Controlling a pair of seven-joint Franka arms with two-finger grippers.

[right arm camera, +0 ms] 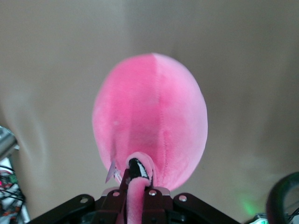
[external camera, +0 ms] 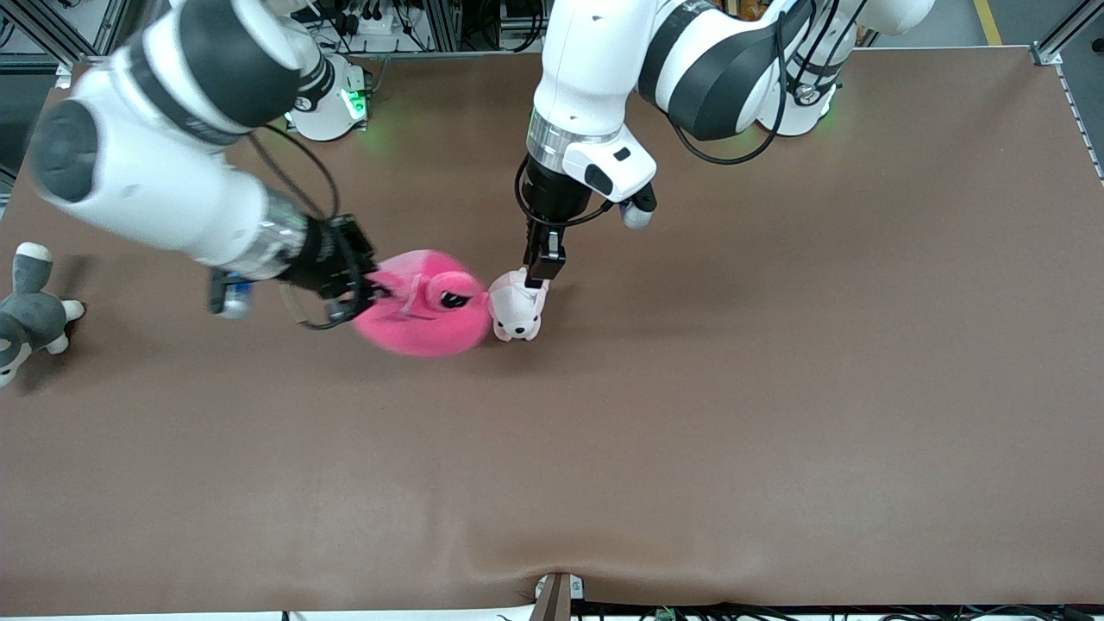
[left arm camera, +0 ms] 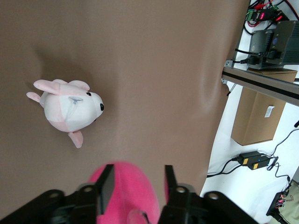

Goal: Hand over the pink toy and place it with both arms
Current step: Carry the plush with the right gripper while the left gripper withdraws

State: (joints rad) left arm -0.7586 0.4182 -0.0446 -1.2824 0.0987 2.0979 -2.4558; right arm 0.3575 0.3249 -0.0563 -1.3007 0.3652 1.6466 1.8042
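Right claw (external camera: 366, 289) pinching round plush pink toy (external camera: 427, 306)

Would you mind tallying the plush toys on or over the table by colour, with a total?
Hot pink: 1, the pink toy, held by the right gripper.
Pale pink and white: 1, the puppy plush, lying under the open left gripper.
Grey and white: 1, the plush animal at the right arm's end of the table.
Total: 3
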